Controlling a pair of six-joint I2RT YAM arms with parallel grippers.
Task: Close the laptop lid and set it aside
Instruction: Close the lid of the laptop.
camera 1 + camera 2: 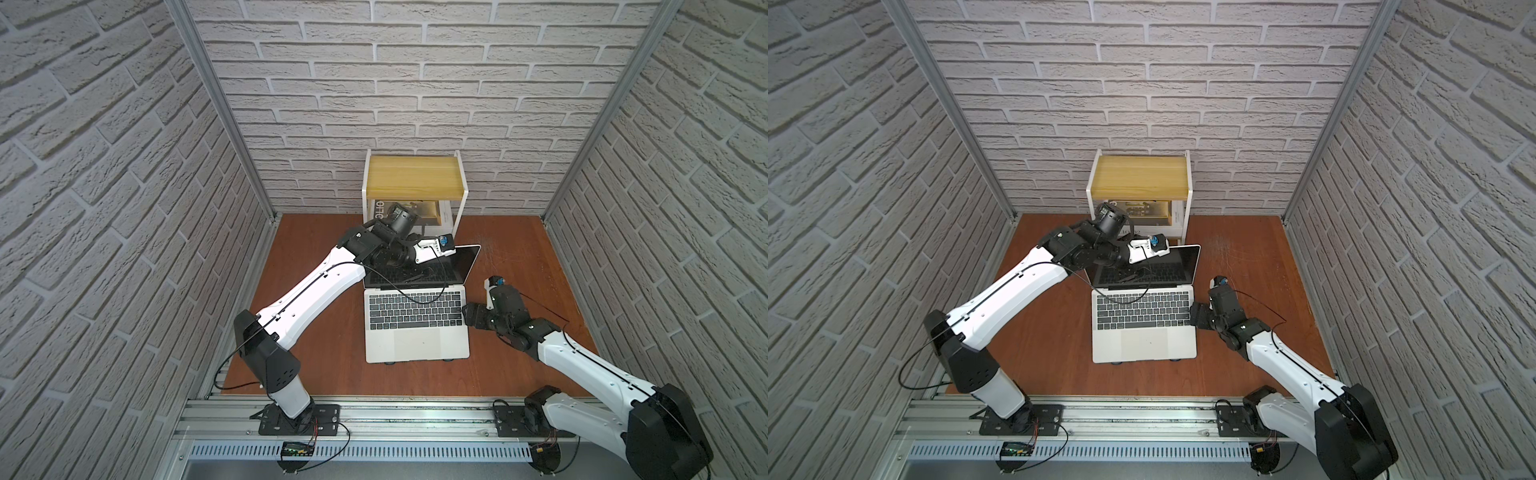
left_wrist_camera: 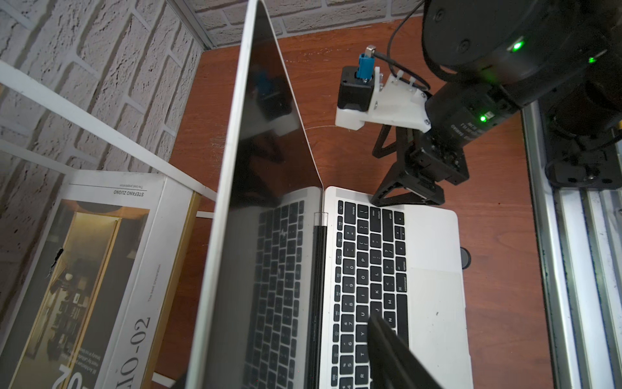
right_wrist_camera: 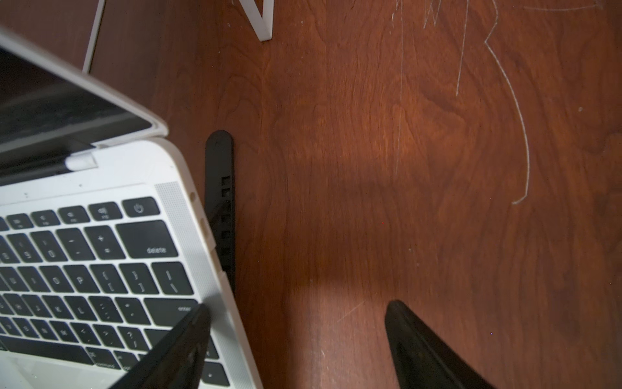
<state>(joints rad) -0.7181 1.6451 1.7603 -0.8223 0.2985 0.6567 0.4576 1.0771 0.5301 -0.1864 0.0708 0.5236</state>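
The table [image 1: 316,332] carries the shelf [image 1: 413,176] at 12 o'clock and the laptop [image 1: 415,345] at centre. The lid [image 1: 461,266] stands open, hinged at the laptop's 12 o'clock edge. The left gripper [image 1: 409,266] sits at the lid's top edge near 12. Its jaws are apart and unclamped, with one finger [image 2: 390,350] in front of the lid and the other hidden. The right gripper [image 3: 299,307] gapes wide across the laptop's 3 o'clock edge.

"What print does the book [image 2: 101,269] carry?"

"Its white border reads 'STEFANO ZUGNO', and large letters down the side end in 'IO-02'. The smaller lines are too fine to read."

"And the laptop [image 3: 111,171]?"

"Its keys [image 3: 146,239] show 'delete' and 'enter', plus single letters such as P, O, K, L."
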